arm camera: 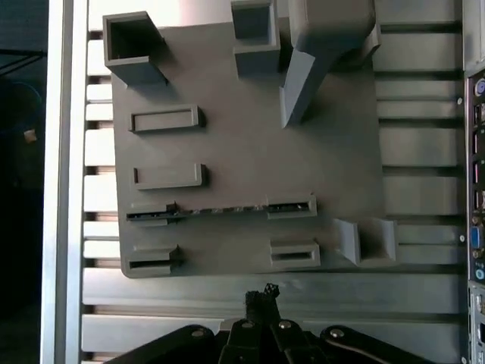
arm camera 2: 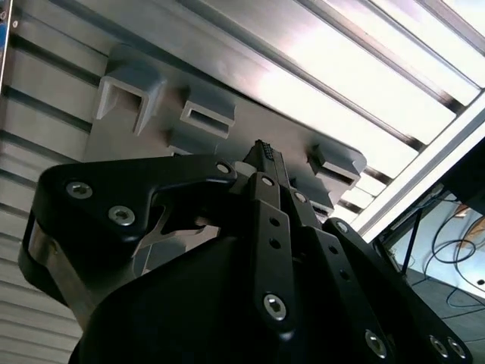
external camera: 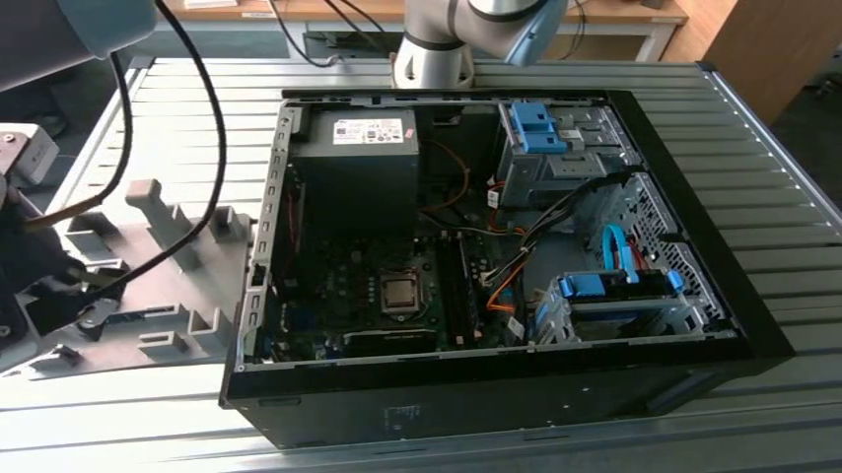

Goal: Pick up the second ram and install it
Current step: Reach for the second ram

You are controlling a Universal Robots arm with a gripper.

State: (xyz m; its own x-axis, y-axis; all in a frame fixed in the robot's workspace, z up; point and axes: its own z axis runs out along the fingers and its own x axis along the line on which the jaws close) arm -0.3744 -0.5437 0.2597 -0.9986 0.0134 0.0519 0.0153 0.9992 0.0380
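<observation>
The second ram [arm camera: 220, 210] stands on edge in the grey slotted holder [arm camera: 250, 152], so I see only its thin top edge running between two slot blocks. My gripper [arm camera: 261, 292] hovers over the holder, a short way from the ram and not touching it. In the second wrist view the black fingers meet at their tips [arm camera 2: 261, 149] with nothing between them, so the gripper is shut and empty. In the exterior view the holder [external camera: 158, 266] lies at the left of the open computer case [external camera: 474, 246].
The holder carries several raised blocks and a tall angled post [arm camera: 311, 68]. The case's rear ports [arm camera: 476, 227] border the holder on one side. Cables [external camera: 197, 148] hang from the arm over the holder. Everything rests on a ribbed metal table [external camera: 736, 108].
</observation>
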